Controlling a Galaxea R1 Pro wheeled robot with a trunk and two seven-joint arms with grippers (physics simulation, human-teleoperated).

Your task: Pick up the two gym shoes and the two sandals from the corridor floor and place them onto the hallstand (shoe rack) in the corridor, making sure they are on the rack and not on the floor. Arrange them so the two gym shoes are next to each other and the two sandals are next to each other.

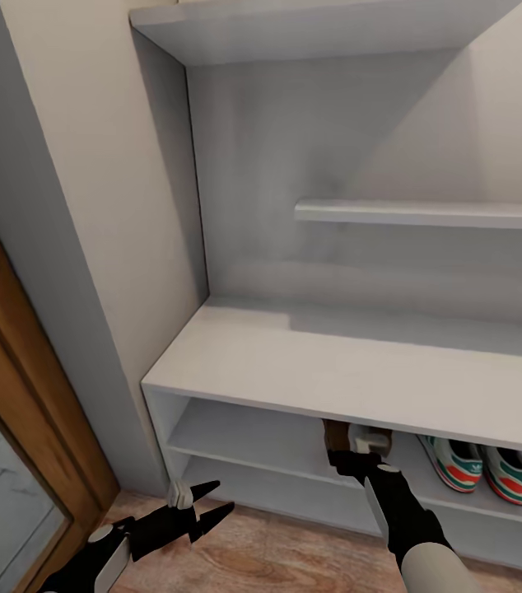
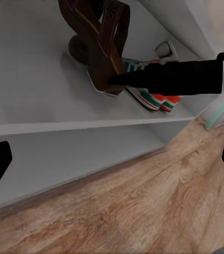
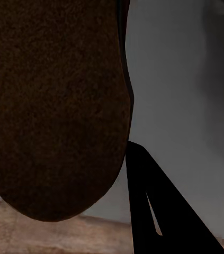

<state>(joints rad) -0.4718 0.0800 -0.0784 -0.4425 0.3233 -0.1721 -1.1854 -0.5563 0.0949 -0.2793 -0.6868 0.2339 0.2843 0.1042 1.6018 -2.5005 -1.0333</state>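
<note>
A dark brown sandal (image 2: 98, 45) is held tilted, its heel end raised, above the upper of the two low shelves of the shoe rack (image 1: 310, 366). It is gripped by the right gripper (image 1: 351, 459), whose fingers are closed on the sandal's edge; in the right wrist view the dark sole (image 3: 53, 106) is seen close up against one black finger (image 3: 154, 211). Whether a second sandal lies behind it cannot be told, though a dark shape is seen just beside it on the shelf. The two gym shoes (image 1: 479, 471) are already set side by side on the same shelf, near the sandal, toward the robot's right.

The left gripper (image 1: 203, 506) is held wide open and empty, low over the wood floor (image 2: 154, 201) in front of the rack.

Since the sandal is tilted and not yet laid flat, it could tip or roll toward the shelf's front edge and drop to the floor if released now. The gym shoes could also be nudged apart if the arm is swung toward them while withdrawing. The bench top above leaves little room, so the gripper may be knocked against it.
</note>
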